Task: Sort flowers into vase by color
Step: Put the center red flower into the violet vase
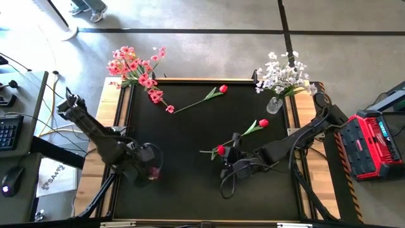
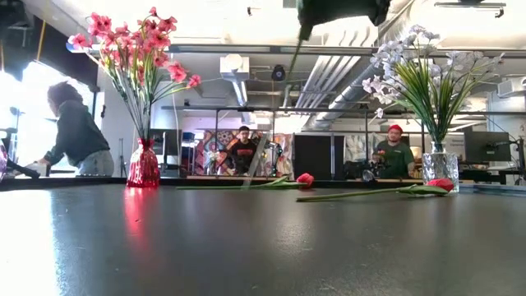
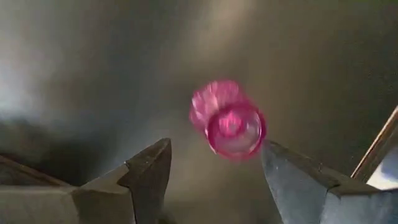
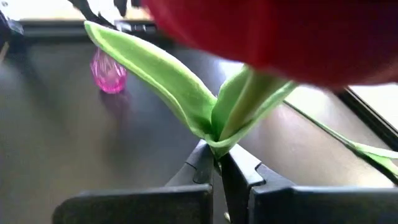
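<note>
My right gripper (image 1: 226, 154) is shut on a red tulip (image 1: 220, 150) over the table's middle. In the low view its green stem (image 2: 283, 82) hangs slanting from the gripper (image 2: 341, 10) at the picture's top. My left gripper (image 3: 214, 163) is open near the table's left near corner, looking down on a small pink glass vase (image 3: 234, 124) that stands upright with its mouth between the fingers. Two more red tulips (image 1: 223, 89) (image 1: 263, 123) lie flat on the black mat. Pink blossoms stand in a red vase (image 2: 144, 164), white blossoms in a clear vase (image 2: 436, 164). My right gripper pinches the tulip's stem where the green leaves join it (image 4: 217, 144), just below the red bud (image 4: 280, 37), between its two fingers (image 4: 249, 171). The flower is lifted, its stem hanging slanted below; whether the stem's lower end (image 2: 246, 182) touches the table, I cannot tell.
The red vase (image 1: 130, 81) stands at the far left corner and the clear vase (image 1: 274, 105) at the far right. A red case (image 1: 373, 142) sits right of the table, a desk with a keyboard (image 1: 7, 130) to its left. People show in the room behind.
</note>
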{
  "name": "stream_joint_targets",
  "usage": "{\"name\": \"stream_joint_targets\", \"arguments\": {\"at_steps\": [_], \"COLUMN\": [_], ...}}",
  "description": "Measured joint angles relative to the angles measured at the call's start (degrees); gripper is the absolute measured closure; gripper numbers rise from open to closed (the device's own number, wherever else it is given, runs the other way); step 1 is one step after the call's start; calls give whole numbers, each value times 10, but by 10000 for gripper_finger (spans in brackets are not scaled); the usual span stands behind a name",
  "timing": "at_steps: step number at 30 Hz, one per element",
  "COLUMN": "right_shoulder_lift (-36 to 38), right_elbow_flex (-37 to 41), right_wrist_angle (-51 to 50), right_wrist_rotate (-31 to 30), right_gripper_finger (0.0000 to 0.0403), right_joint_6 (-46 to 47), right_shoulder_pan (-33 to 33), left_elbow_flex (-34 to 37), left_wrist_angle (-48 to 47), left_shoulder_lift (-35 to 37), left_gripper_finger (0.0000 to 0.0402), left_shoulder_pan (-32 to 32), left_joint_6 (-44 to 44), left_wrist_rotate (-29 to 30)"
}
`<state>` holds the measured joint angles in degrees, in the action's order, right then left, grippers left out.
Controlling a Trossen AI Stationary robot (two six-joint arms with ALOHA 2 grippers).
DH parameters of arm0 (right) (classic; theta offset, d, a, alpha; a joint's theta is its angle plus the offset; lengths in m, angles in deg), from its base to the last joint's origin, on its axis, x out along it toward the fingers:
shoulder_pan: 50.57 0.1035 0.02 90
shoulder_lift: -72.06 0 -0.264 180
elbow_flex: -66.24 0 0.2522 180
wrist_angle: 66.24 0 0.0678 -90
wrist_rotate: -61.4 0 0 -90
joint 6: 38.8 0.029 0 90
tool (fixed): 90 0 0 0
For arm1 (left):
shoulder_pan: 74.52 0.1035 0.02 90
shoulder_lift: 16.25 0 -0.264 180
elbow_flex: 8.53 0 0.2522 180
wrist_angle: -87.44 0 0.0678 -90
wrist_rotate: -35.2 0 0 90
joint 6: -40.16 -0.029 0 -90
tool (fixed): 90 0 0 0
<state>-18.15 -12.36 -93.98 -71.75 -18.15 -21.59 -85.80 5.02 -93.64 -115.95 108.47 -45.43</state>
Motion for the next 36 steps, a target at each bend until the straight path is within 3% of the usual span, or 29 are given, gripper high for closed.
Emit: {"name": "stream_joint_targets", "arguments": {"at_steps": [4,8,15,20,27,31,36], "right_shoulder_lift": [0,-3,-3,-2,-1,-1,-1], "right_elbow_flex": [0,0,0,0,0,0,0], "right_wrist_angle": [66,124,261,262,255,248,230], "right_wrist_rotate": [20,79,228,244,253,251,216], "right_gripper_finger": [402,402,402,402,402,402,402], "right_joint_6": [-32,-77,-151,-162,-164,-166,-166], "right_shoulder_pan": [-11,-34,-74,-86,-95,-99,-97], "left_elbow_flex": [0,0,0,0,1,1,1], "left_wrist_angle": [26,129,384,479,510,536,538], "left_shoulder_lift": [45,57,4,-16,-20,-35,-40], "left_gripper_finger": [167,167,167,167,180,211,281], "left_shoulder_pan": [2,17,89,138,217,242,255], "left_joint_6": [-41,-172,-467,-592,-619,-635,-648], "left_wrist_rotate": [118,254,314,255,118,27,28]}}
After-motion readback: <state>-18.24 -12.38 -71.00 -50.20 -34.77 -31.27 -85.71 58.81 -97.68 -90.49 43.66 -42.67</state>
